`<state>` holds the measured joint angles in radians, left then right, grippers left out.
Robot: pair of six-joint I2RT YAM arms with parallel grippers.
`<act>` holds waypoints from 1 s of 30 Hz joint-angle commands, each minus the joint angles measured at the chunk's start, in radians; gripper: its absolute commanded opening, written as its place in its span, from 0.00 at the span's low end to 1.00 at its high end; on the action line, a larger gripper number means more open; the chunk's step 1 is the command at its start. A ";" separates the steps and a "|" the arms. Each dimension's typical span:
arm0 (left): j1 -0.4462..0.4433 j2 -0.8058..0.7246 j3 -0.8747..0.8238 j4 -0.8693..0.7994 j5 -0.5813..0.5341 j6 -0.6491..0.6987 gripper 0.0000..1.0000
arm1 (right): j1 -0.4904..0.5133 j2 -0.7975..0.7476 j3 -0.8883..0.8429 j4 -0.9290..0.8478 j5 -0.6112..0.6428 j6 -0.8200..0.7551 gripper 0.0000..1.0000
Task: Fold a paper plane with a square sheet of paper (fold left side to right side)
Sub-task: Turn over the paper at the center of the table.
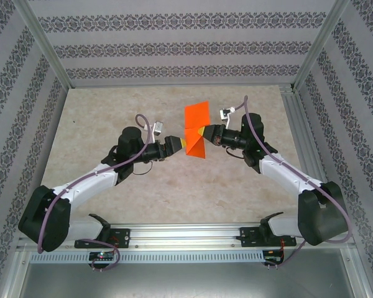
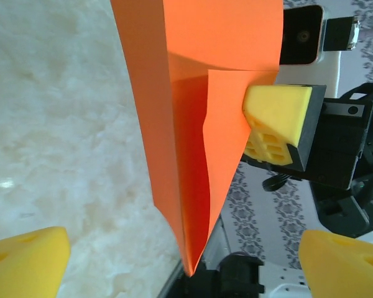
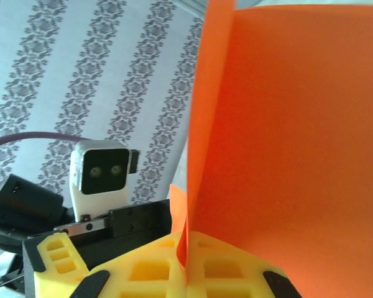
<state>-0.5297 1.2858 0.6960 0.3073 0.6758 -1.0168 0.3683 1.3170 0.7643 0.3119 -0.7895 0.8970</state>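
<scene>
The left gripper (image 1: 178, 145) stands with its yellow fingers (image 2: 25, 257) spread wide and grips nothing. Just to its right, the thin bright orange folded sheet of paper (image 1: 196, 129) is held upright in the air above the middle of the beige marbled surface (image 1: 112, 112). In the left wrist view its lower point hangs between the spread fingers, clear of both. On the right, the right gripper (image 1: 204, 132) is clamped tight on the sheet's edge, its yellow pads (image 3: 224, 270) pressed together with the paper between them.
</scene>
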 commanded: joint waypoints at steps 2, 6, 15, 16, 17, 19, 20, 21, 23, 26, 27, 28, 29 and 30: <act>-0.026 -0.009 0.049 0.078 0.054 -0.043 0.85 | 0.042 -0.030 0.034 0.076 -0.021 0.066 0.01; -0.044 0.010 0.056 0.148 0.083 -0.064 0.73 | 0.076 -0.020 0.045 0.100 -0.014 0.090 0.01; -0.050 0.020 0.053 0.151 0.083 -0.066 0.30 | 0.080 -0.013 0.030 0.138 -0.006 0.124 0.04; -0.050 0.021 0.053 0.150 0.082 -0.066 0.27 | 0.078 -0.015 0.028 0.138 -0.007 0.124 0.05; -0.050 0.021 0.052 0.150 0.081 -0.068 0.24 | 0.077 -0.016 0.025 0.138 -0.004 0.124 0.06; -0.050 0.021 0.047 0.148 0.077 -0.067 0.19 | 0.071 -0.024 0.018 0.130 -0.002 0.119 0.10; -0.050 0.021 0.047 0.143 0.076 -0.065 0.16 | 0.067 -0.030 0.015 0.125 -0.001 0.117 0.13; -0.051 0.020 0.045 0.137 0.074 -0.063 0.13 | 0.062 -0.036 0.014 0.112 -0.001 0.108 0.15; -0.052 0.018 0.045 0.121 0.069 -0.053 0.09 | 0.053 -0.050 0.013 0.068 0.004 0.086 0.20; -0.054 0.009 0.054 0.041 0.041 -0.010 0.03 | 0.032 -0.082 0.011 -0.029 0.015 0.031 0.31; -0.056 0.001 0.066 -0.040 0.015 0.026 0.03 | 0.020 -0.097 0.011 -0.086 0.026 0.000 0.34; -0.062 -0.007 0.079 -0.120 -0.013 0.068 0.02 | 0.009 -0.112 0.014 -0.147 0.042 -0.036 0.36; -0.070 -0.019 0.102 -0.230 -0.064 0.128 0.01 | -0.007 -0.131 0.018 -0.236 0.070 -0.079 0.42; -0.085 -0.026 0.134 -0.355 -0.135 0.199 0.00 | -0.026 -0.153 0.021 -0.317 0.104 -0.120 0.46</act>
<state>-0.5816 1.3025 0.7597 0.2390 0.6754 -0.9939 0.3771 1.2198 0.7753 0.2207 -0.7631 0.9108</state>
